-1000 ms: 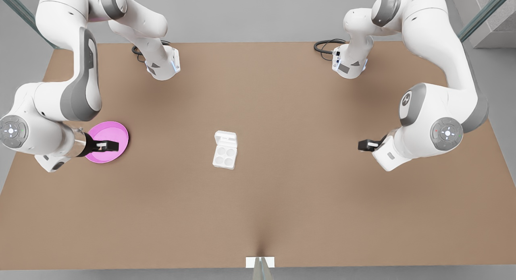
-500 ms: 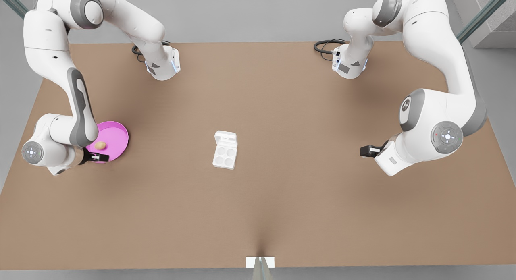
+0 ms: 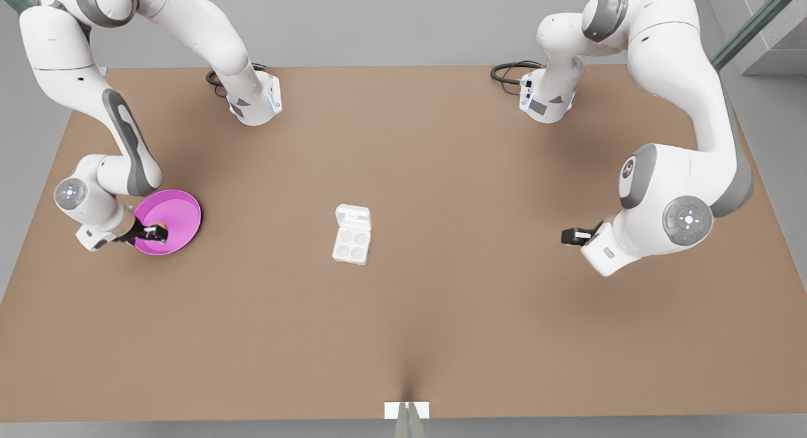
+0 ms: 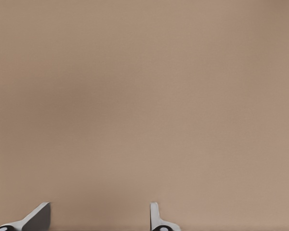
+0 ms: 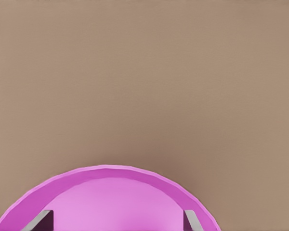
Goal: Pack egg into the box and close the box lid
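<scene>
From the front view, the right gripper [image 3: 156, 231] hangs low over the pink plate [image 3: 183, 212], far to the front view's left of the box [image 3: 351, 242], its jaws straddling the egg [image 3: 161, 225], which peeks out between them; whether they touch it is hard to tell. The box lid [image 3: 353, 217] lies open.

In the left wrist view, the left gripper [image 4: 98, 216] waits over bare table [image 4: 144, 96], jaws wide. In the right wrist view, wide-set fingertips [image 5: 41, 220] flank the plate's rim; the egg is hidden.

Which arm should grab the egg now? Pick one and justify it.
Right. The right gripper hangs over the pink plate with open jaws by the egg. The left gripper waits far across the table, over bare surface.
</scene>
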Available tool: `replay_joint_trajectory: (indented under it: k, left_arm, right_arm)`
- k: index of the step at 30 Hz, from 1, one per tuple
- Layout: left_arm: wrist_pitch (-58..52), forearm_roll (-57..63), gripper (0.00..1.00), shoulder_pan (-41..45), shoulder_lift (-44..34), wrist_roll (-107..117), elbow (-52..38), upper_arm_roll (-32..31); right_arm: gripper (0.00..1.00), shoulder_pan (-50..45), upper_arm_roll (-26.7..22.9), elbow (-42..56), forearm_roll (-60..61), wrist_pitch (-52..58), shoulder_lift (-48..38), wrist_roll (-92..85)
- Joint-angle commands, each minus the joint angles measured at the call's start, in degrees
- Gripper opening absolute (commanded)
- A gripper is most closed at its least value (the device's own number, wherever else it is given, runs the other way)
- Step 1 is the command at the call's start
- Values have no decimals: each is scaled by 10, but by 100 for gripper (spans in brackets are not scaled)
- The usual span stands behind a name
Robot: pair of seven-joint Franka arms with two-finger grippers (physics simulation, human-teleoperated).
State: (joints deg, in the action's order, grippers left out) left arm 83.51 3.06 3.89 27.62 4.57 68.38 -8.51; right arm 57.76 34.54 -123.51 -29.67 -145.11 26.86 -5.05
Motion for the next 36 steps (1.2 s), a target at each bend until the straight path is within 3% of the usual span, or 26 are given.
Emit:
replay_joint_trajectory:
  k: [1, 19, 36]
  left_arm:
    - [0, 8, 100, 0, 1, 3, 0, 0]
    - [1, 9, 100, 3, 1, 3, 9, 0]
    - [2, 9, 100, 1, 3, 2, 9, 0]
  right_arm:
    - [100, 5, 0, 0, -13, -38, 10, -48]
    - [100, 65, 6, -93, -33, -89, -16, -48]
    - [98, 87, 4, -85, -83, -98, 15, -48]
